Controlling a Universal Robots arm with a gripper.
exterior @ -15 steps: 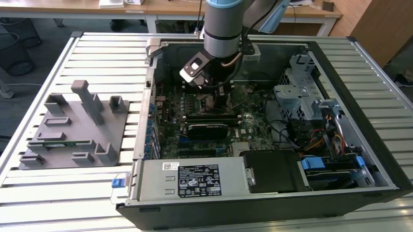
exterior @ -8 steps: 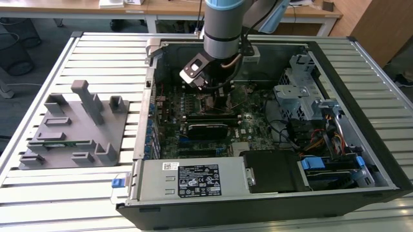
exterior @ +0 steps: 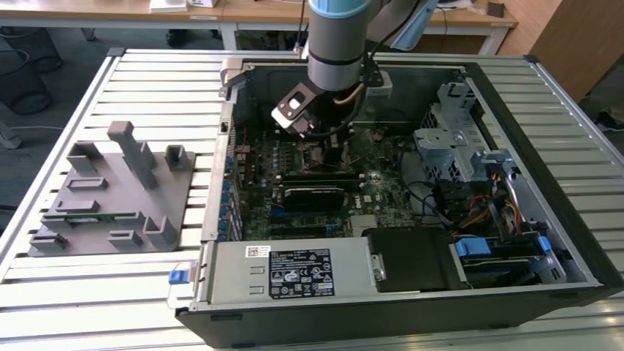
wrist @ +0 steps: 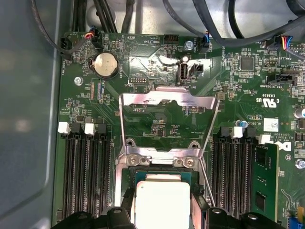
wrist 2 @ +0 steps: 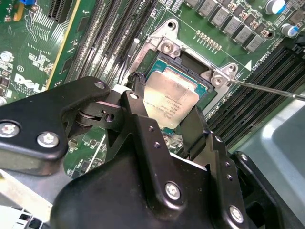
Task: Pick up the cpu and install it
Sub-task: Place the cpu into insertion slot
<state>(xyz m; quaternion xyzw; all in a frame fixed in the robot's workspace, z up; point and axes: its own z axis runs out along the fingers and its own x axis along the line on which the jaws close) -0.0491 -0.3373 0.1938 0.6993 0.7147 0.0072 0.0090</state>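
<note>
Going across the exterior view: at about 9 o'clock there's a grey fixture block on the slatted table, with a green memory stick lying in one of its slots. In the middle is the open PC case, motherboard facing up and power supply at 6 o'clock. The arm comes in from 12 o'clock, and the gripper is down over the board, a bit above centre. Over at 3 o'clock is the drive cage with its cables.

In the second wrist view the cpu is right at the socket, silver lid up, between the two black fingers. They're pulled in narrow, one on each opposite edge, so it's gripped. I can't quite tell if the chip is fully seated or hovering just above the socket, since the fingers block the near side. In the first wrist view the load plate is flipped open. The thin lever sticks out beside the socket.
</note>
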